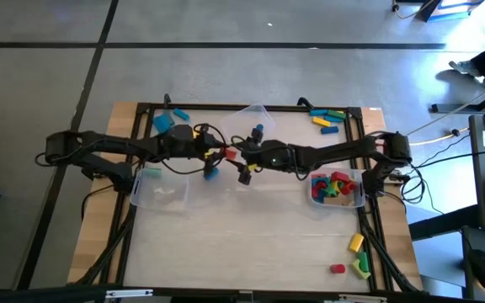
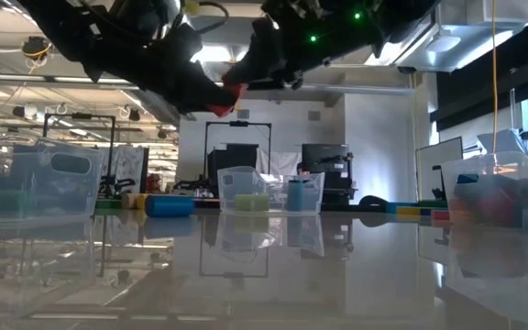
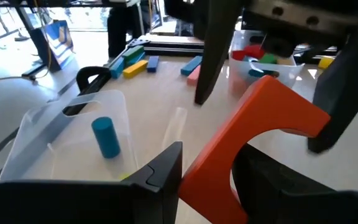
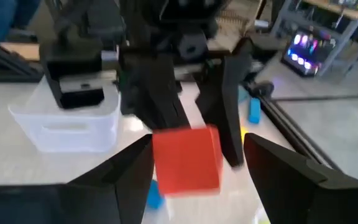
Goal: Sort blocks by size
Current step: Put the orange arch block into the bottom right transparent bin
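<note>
Above mid-bench, a red block [image 3: 253, 143] is gripped by the left gripper [image 1: 223, 153], jaws half closed on it. It is presented to the right gripper [image 4: 194, 165], which is held wide open around it, holding nothing, apparently for a handover. Bins flank the arms: a left bin [image 1: 160, 187] and a right bin [image 1: 337, 188] filled with blocks. Loose blocks [image 1: 327, 119] lie along the far edge.

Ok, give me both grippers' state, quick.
Left gripper: closed on the red arch-shaped block, held in the air.
Right gripper: open, fingers either side of that same block, not gripping it.
</note>
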